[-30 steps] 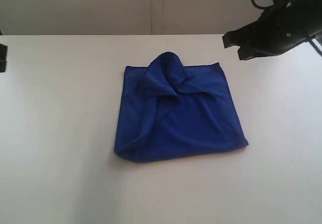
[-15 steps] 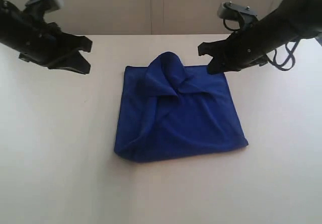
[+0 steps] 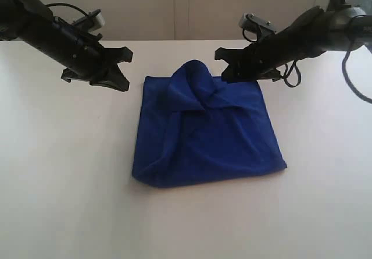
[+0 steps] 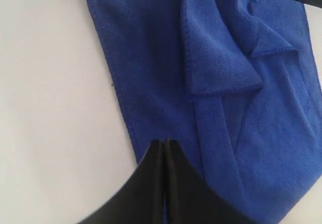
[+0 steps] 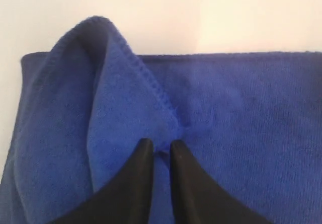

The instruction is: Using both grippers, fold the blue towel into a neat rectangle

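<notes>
Fingers on your left gripper are pressed flat together and hold nothing. In the exterior view that gripper hangs over the white surface, just beside the far left corner of the blue towel and not touching it. Your right gripper has its fingers parted by only a narrow gap. The tips sit right at the stitched hem of a flap, and I see no cloth clearly caught between them.

The towel lies in the middle of the surface. It is already doubled into a rough square, but the flap bunches up at the far edge and runs diagonally across the top layer, so this is not yet a neat rectangle.

I judge that you are on the approach to tidying that flap. Next, spread the left fingers before you go down, since shut they can take nothing. Widen the right fingers enough to straddle the hem, and pinch the top layer only. Lift both sides evenly so the layers beneath do not drag.
</notes>
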### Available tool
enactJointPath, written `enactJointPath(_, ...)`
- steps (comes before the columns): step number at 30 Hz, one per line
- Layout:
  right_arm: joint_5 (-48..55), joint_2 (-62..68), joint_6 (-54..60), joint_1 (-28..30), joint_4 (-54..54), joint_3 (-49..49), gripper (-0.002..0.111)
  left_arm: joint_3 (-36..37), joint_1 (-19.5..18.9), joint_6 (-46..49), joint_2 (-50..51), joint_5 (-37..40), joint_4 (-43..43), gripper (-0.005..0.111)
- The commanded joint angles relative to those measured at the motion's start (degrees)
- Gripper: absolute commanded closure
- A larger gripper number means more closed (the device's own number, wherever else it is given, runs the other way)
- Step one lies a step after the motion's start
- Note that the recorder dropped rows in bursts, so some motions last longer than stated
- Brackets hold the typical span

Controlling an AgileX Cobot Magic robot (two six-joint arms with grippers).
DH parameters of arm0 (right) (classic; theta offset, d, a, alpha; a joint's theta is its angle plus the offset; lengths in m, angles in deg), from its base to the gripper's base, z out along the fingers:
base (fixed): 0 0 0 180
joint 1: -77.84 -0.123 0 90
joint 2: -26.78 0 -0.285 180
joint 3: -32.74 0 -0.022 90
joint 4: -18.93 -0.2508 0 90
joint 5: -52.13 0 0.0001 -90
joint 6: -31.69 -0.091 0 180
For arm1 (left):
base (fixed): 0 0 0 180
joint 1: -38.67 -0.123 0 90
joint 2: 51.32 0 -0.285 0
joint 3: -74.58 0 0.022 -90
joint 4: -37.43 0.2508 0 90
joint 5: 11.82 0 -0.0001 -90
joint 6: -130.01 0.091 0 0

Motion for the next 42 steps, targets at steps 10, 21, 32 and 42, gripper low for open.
enactJointPath(10, -3.88, 3.61, 3.05, -0.38, -2.27, 1.49, 0.087, -0.98, 0.31, 0.9, 0.84, 0.58, -1.08, 0.107)
enactJointPath(21, -3.78, 4.62, 3.55, -1.36, -4.24, 1.49, 0.076, -0.98, 0.31, 0.9, 0.84, 0.58, -1.08, 0.107)
enactJointPath(32, -3.5, 4.96, 3.65, -1.95, -4.4, 1.49, 0.104, -0.98, 0.31, 0.9, 0.84, 0.58, -1.08, 0.107)
enactJointPath(42, -3.5, 0.18, 3.65, -1.21, -3.66, 1.49, 0.108, -0.98, 0.31, 0.9, 0.84, 0.7, -1.08, 0.107)
